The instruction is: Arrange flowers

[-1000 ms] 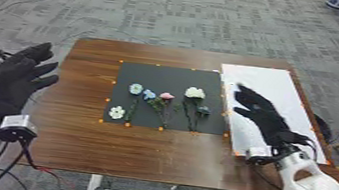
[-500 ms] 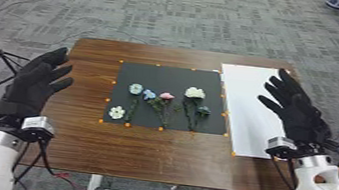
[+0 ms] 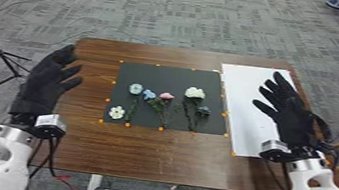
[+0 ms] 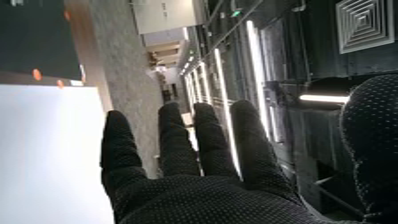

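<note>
Flowers [image 3: 195, 92] on dark mat [image 3: 168, 75]; left hand [image 3: 42, 88], right hand [image 3: 295, 126] both open.
Blooms white, pale blue, pink; thin green stems [image 3: 132, 110] pointing near.

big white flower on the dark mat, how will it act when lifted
The big white flower is probably light, with such a thin stem. That stem lies nearly straight, so it may be fairly stiff. The wide top could make it tip.

The counter [image 3: 125, 151] is brown with darker wood grain, the mat [image 3: 168, 75] charcoal, the sheet [image 3: 251, 91] white, the markers [image 3: 128, 124] orange. Flowers [image 3: 136, 88] are pale blue, blue, pink and white, with green stems [image 3: 164, 115]. The left hand [image 3: 46, 83] is black; the right hand [image 3: 293, 117], black with fine pale dots. The floor [image 3: 182, 19] is patchwork grey.
</note>
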`<control>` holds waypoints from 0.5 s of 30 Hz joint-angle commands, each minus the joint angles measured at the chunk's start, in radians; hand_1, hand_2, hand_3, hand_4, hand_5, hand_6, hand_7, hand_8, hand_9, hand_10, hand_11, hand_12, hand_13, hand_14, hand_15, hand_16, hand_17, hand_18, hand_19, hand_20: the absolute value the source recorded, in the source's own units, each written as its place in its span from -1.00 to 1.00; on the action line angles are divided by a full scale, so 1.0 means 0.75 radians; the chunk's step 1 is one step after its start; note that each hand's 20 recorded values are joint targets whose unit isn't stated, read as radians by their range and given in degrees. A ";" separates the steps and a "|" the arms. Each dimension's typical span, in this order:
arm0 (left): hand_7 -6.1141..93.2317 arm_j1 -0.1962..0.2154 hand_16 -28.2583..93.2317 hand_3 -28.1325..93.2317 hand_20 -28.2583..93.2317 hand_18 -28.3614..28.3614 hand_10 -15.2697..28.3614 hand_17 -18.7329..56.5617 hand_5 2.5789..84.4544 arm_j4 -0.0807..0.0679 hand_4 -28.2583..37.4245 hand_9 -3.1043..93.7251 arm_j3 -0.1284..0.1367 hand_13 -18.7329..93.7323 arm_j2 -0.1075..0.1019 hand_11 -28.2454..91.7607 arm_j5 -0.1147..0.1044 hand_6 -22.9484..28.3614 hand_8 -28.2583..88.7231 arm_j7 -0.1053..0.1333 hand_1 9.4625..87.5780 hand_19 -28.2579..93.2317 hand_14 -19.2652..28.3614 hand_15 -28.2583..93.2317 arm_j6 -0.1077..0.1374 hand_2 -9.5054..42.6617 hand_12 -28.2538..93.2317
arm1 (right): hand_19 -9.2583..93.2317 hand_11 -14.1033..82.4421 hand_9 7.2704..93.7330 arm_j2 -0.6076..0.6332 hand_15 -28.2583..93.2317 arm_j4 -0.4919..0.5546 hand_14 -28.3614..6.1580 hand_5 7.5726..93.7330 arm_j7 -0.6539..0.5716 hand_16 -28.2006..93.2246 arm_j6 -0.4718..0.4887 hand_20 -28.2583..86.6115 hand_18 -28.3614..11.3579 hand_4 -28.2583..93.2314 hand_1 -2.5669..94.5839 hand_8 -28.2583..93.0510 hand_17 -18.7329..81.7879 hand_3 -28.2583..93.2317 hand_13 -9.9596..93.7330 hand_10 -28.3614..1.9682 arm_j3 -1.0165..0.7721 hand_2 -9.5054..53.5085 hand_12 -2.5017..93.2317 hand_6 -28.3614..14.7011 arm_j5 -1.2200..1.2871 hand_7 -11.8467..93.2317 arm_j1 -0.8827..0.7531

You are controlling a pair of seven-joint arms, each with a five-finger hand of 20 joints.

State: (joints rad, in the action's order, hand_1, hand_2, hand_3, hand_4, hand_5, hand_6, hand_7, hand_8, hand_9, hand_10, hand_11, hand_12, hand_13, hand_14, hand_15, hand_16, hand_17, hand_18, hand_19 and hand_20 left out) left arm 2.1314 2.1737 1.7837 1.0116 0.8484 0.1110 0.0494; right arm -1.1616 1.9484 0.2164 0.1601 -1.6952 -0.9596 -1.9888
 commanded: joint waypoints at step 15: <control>-0.34 -0.005 -0.58 0.67 -0.38 0.69 0.13 -0.79 -0.54 0.014 -0.60 -0.60 -0.009 -0.53 0.004 -0.15 -0.009 -0.05 -0.72 0.008 -0.56 0.14 0.33 0.18 0.020 -0.90 -0.19 | -0.01 -0.66 -0.58 0.014 -0.34 0.026 -0.06 -0.56 0.017 0.03 -0.002 -0.23 -0.76 -0.91 -0.65 -0.65 -0.74 0.90 -0.42 0.14 0.029 -0.86 -0.43 0.13 0.071 -0.60 -0.060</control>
State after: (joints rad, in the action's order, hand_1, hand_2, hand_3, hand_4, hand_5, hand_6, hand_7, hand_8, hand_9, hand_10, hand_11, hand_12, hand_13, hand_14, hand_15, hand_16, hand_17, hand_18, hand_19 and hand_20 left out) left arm 2.1496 2.1873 1.7863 1.0170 0.8408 0.1047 0.0643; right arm -1.1680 1.9487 0.1967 0.1728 -1.6902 -0.9383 -2.0153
